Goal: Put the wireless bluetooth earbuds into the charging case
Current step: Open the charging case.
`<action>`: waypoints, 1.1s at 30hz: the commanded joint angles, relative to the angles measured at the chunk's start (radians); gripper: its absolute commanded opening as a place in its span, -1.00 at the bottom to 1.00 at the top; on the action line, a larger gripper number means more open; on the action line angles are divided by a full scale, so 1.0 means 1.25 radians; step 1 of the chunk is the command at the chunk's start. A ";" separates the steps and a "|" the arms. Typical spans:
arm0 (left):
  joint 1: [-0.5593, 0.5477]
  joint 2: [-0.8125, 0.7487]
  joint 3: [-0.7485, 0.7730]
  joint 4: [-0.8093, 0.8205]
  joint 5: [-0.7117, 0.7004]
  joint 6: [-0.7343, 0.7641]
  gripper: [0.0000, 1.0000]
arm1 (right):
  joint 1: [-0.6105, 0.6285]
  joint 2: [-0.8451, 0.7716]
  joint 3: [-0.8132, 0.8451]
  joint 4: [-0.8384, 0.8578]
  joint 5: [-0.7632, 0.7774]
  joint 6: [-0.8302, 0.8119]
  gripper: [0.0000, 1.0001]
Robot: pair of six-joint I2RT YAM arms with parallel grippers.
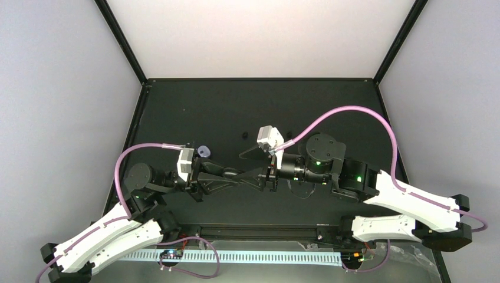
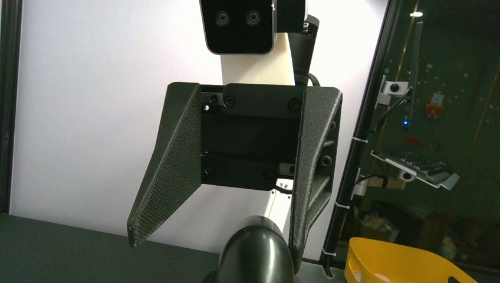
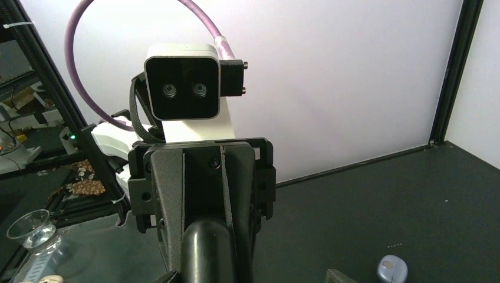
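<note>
My left gripper [image 1: 255, 177] points right and is shut on a glossy black rounded case [image 3: 206, 247], whose end also shows in the left wrist view [image 2: 259, 253]. The right wrist view shows the left gripper's fingers [image 3: 172, 200] pressed on both sides of the case. My right gripper [image 1: 259, 171] faces it with its jaws wide open around the case end; its fingers [image 2: 171, 165] do not touch the case. A tiny black earbud [image 1: 244, 135] lies on the mat behind the grippers. The other earbud shows just right of my right gripper's white camera.
A small lavender pebble-shaped thing [image 1: 204, 151] with a pale round patch lies on the mat by the left wrist, and also shows in the right wrist view [image 3: 392, 271]. A yellow bin [image 2: 401, 262] and a glass bowl [image 3: 35, 230] stand off the table's near side.
</note>
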 commanded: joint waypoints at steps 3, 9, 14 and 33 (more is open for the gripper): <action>0.001 -0.017 0.031 0.008 0.028 0.011 -0.97 | -0.002 -0.003 0.016 -0.024 0.117 0.017 0.23; 0.001 -0.024 0.026 -0.009 0.030 0.012 -0.97 | -0.002 -0.011 0.019 -0.024 0.193 0.036 0.21; 0.001 -0.028 0.018 -0.011 0.022 0.011 -0.97 | -0.002 -0.017 0.012 -0.021 0.212 0.049 0.20; 0.001 -0.062 -0.049 -0.001 -0.097 -0.063 -0.97 | -0.003 -0.030 -0.015 0.011 0.103 0.053 0.27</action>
